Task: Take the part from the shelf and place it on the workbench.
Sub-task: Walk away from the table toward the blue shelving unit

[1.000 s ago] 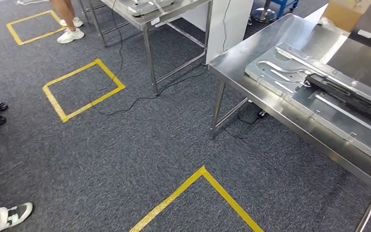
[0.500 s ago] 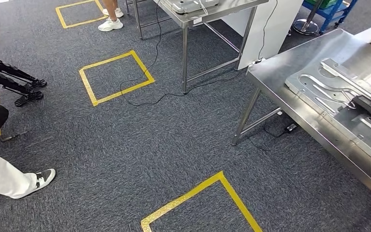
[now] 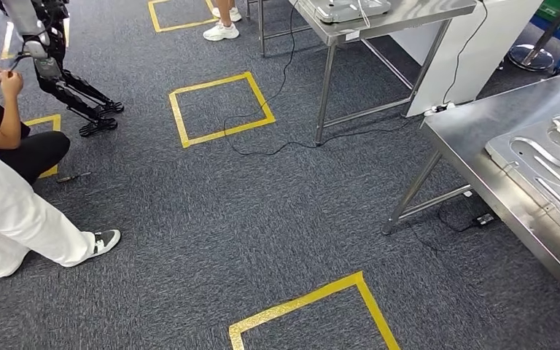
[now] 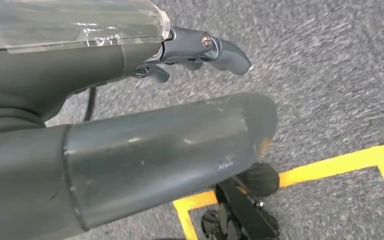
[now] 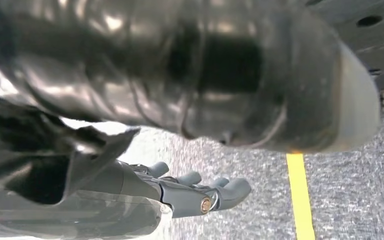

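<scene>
above grey carpet (image 3: 262,219), left robot hand (image 4: 200,50) and right robot hand (image 5: 200,192) both released, empty

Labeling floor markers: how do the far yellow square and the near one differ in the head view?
The far yellow square shows whole, all sides closed; the near yellow square is cut off by the bottom edge. A black cable runs by the far one's corner; none lies by the near one. Both are yellow tape on grey carpet.
</scene>
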Tool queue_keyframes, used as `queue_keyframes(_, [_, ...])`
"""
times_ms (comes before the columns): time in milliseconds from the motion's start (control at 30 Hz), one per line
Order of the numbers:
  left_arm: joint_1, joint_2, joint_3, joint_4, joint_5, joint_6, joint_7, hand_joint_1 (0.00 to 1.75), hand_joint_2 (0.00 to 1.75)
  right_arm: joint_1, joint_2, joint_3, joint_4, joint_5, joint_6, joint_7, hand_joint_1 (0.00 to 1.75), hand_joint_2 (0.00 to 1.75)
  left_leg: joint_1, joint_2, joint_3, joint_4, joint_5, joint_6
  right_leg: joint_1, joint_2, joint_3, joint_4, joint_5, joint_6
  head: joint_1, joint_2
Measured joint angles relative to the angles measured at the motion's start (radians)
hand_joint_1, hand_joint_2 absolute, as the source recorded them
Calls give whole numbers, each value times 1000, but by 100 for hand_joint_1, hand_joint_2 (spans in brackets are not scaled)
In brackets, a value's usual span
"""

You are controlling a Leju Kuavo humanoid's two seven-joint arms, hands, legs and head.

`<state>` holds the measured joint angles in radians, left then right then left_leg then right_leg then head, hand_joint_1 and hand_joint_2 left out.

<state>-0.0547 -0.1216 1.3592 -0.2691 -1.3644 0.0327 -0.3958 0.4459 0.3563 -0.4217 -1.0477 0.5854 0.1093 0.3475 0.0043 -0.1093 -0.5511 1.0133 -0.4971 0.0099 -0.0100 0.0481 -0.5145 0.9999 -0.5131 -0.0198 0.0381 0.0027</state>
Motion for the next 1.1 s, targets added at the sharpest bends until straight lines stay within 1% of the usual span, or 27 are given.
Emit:
queue_keyframes(33, [0,1,0,0,1,0,0,0,0,1,0,2,0,-1,1,1,0,0,-1,25,-13,29,-19,-4,-2,-14,4,-7,2,-6,0,0])
queue_keyframes(100, [-4,2,0,0,2,-1,1,0,0,5,0,5,0,-3,4,3,0,0,1,80,-68,144,-83,-12,0,-44,8,-12,2,-13,0,0])
queue_keyframes(133, [-5,3,0,0,2,-2,1,0,0,6,0,6,0,-3,4,3,0,0,4,91,-102,211,-113,-16,1,-60,8,-11,0,-14,0,0])
queue_keyframes(167, [-5,3,0,0,2,-2,1,0,0,7,0,6,0,-4,5,4,0,0,7,97,-126,260,-128,-21,2,-76,8,-11,-2,-14,0,0])
queue_keyframes(200, [-4,4,0,0,3,-2,1,0,0,7,0,6,0,-4,4,4,0,0,11,101,-133,276,-125,-24,2,-91,8,-10,-3,-13,0,0])
queue_keyframes(233, [-2,6,0,0,3,-2,2,0,0,7,0,7,0,-4,4,4,0,0,14,106,-118,249,-102,-28,1,-104,9,-9,-6,-11,0,0])
queue_keyframes(300, [1,7,0,0,3,-2,3,0,0,7,0,9,0,-4,4,4,0,0,19,137,-43,110,-38,-31,0,-127,14,-4,-13,-2,0,0])
queue_keyframes(333, [0,8,0,0,3,-3,3,0,0,7,0,10,0,-4,4,4,0,0,18,152,-10,47,-16,-29,1,-136,17,-1,-18,4,0,0])
queue_keyframes(367, [-1,8,0,0,3,-3,3,0,0,6,0,11,0,-5,3,5,0,0,16,162,11,9,-6,-25,2,-145,20,1,-21,10,0,0])
queue_keyframes(400, [-1,9,0,0,3,-4,3,0,0,5,0,13,0,-6,1,5,0,0,13,164,16,-5,-6,-19,5,-152,22,2,-24,16,0,0])
queue_keyframes(433, [0,10,0,0,3,-4,4,0,0,4,0,15,0,-7,-2,5,0,0,10,154,14,-5,-4,-12,5,-159,25,2,-26,22,0,0])
queue_keyframes(467, [2,11,0,0,3,-5,6,0,0,3,0,18,0,-8,-5,5,0,0,11,145,14,-7,-2,-5,3,-160,26,3,-28,28,0,0])
queue_keyframes(533, [4,12,0,0,3,-6,10,0,0,1,0,23,0,-10,-8,5,0,0,12,129,16,-13,4,8,-2,-122,17,33,-55,38,0,0])
queue_keyframes(600, [1,13,0,0,3,-6,10,0,0,2,0,25,0,-12,-9,5,0,0,12,112,15,-16,8,19,-4,-69,-33,141,-119,41,0,0])
queue_keyframes(633, [0,13,0,0,3,-7,10,0,0,2,0,25,0,-13,-9,5,0,0,10,101,14,-16,9,22,-3,-57,-68,212,-151,40,0,0])
queue_keyframes(667, [-1,14,0,0,3,-7,11,0,0,3,0,26,0,-15,-9,5,0,0,7,89,13,-16,9,24,-3,-53,-98,268,-167,38,0,0])
queue_keyframes(700, [-1,15,0,0,3,-8,11,0,0,3,0,27,0,-17,-10,6,0,0,5,76,14,-16,9,25,-2,-51,-115,294,-163,35,0,0])
queue_keyframes(733, [0,15,0,0,3,-8,12,0,0,3,0,28,0,-19,-10,6,0,0,3,62,16,-16,9,25,-1,-49,-113,279,-138,31,0,0])
queue_keyframes(767, [0,15,0,0,3,-9,12,0,0,3,0,29,0,-20,-10,6,0,0,2,48,19,-15,8,25,1,-41,-93,225,-95,25,0,0])
queue_keyframes(833, [-2,14,0,0,3,-11,13,0,0,4,-1,31,0,-21,-10,7,0,0,2,21,21,-14,6,23,6,5,-39,88,-20,8,0,0])
queue_keyframes(867, [-3,12,0,0,3,-11,13,0,0,5,-1,31,0,-22,-11,8,0,0,4,9,20,-13,6,19,9,27,-20,41,-2,1,0,0])
queue_keyframes(900, [-3,11,0,0,3,-12,12,0,0,5,-1,31,-1,-23,-15,12,0,0,7,-2,16,-13,7,15,11,40,-12,19,1,-4,0,0])
queue_keyframes(933, [-3,11,0,0,3,-13,11,0,0,4,-2,32,-1,-26,-23,17,0,0,10,-14,12,-14,9,8,13,38,-9,13,0,-8,1,0])
queue_keyframes(967, [-1,11,0,0,3,-14,11,0,0,4,-2,36,-2,-29,-31,22,0,0,12,-25,10,-18,12,0,13,27,-6,2,3,-10,1,0])
queue_keyframes(1000, [0,12,0,0,3,-15,11,0,0,4,-1,40,-3,-32,-37,27,0,0,12,-18,7,-15,10,-4,12,14,1,-11,8,-13,1,0])
queue_keyframes(1033, [1,13,0,0,3,-15,11,0,0,5,-1,44,-3,-33,-37,28,0,0,10,1,-1,1,-2,-8,9,-1,10,-27,15,-17,0,0])
queue_keyframes(1100, [-2,14,0,0,3,-16,13,0,0,9,0,48,-5,-32,-28,27,0,0,9,64,-46,92,-54,-14,6,-33,24,-50,23,-21,0,0])
